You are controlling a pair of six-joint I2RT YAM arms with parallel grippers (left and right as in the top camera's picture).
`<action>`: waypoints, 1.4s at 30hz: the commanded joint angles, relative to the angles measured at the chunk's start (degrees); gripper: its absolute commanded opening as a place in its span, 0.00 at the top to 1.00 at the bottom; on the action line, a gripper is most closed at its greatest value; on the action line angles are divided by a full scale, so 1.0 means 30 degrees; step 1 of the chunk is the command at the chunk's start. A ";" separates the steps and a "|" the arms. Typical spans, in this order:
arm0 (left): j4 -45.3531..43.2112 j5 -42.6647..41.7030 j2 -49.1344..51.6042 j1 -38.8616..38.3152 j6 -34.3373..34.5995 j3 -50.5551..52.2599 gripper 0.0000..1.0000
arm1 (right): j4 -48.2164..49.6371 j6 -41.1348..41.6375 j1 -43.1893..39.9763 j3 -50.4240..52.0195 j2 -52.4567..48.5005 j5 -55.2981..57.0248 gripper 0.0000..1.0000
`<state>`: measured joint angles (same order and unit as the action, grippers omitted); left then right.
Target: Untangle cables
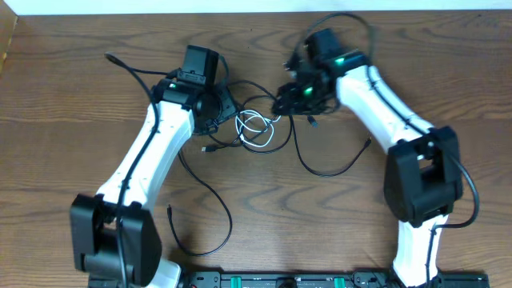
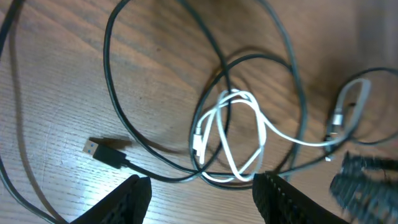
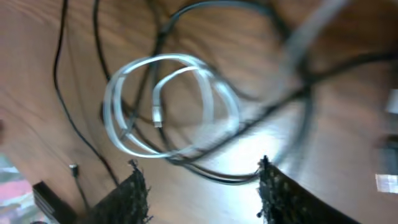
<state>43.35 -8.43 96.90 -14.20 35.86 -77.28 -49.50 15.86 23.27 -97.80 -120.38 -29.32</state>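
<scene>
Nothing is held between the spread fingers of the left gripper (image 2: 200, 182). Just beyond them the white cable (image 2: 198, 138) is seen coiled on the table (image 2: 56, 93). It is crossed by loops of black cable (image 2: 107, 56), whose USB plug (image 2: 102, 151) lies free to one side. The right gripper (image 3: 199, 167) is likewise held wide and empty over the same coil.

The cables are judged not yet parted, and a grasp is being set up. One strand must be pinched and drawn clear while the other is pinned.

Only the overhead view shows both grippers flanking the coil and long black tails trailing across the table. Only the wrist views show the crossings closely.
</scene>
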 commanded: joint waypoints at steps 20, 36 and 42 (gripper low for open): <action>0.0947 0.0546 0.0641 0.0051 -0.0590 -0.0015 0.41 | 0.2149 0.5632 0.2790 0.0175 -0.1341 0.4648 0.81; 0.0933 0.0546 0.0634 0.0051 -0.0597 -0.0022 0.42 | 0.3774 0.2244 0.2645 0.0729 -0.0801 0.2018 0.99; 0.0780 0.0554 0.0634 0.0058 -0.0605 -0.0029 0.41 | 0.3322 -0.1392 0.1515 0.0721 0.2579 -0.0867 0.99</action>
<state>45.84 -7.53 98.85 -14.20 34.65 -77.28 -38.83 18.90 30.00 -95.33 -121.64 -26.39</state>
